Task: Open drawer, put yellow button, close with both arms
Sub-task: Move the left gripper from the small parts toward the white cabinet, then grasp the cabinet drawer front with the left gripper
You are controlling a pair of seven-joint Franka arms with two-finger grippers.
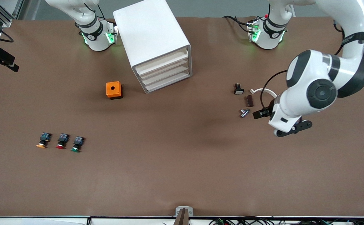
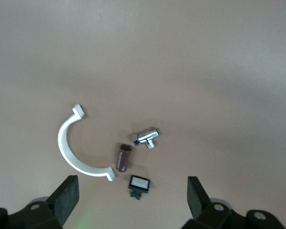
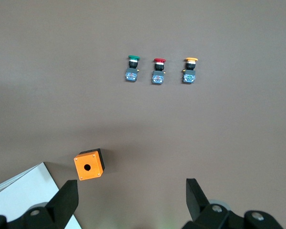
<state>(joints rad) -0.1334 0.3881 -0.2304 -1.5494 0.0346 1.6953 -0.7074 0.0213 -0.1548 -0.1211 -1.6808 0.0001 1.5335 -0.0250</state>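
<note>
The white cabinet stands near the robots' bases. Its uppermost drawer is shut, like the two below it. The yellow button lies toward the right arm's end of the table, near the front camera, beside a red-capped and a green-capped one. It also shows in the right wrist view. My right gripper is open and empty, high over the table near the cabinet's corner; it is at the left edge of the front view. My left gripper is open and empty over small parts.
An orange box with a round hole sits beside the cabinet. Under the left gripper lie a white curved clip, a chrome fitting, a brown cylinder and a white-faced switch.
</note>
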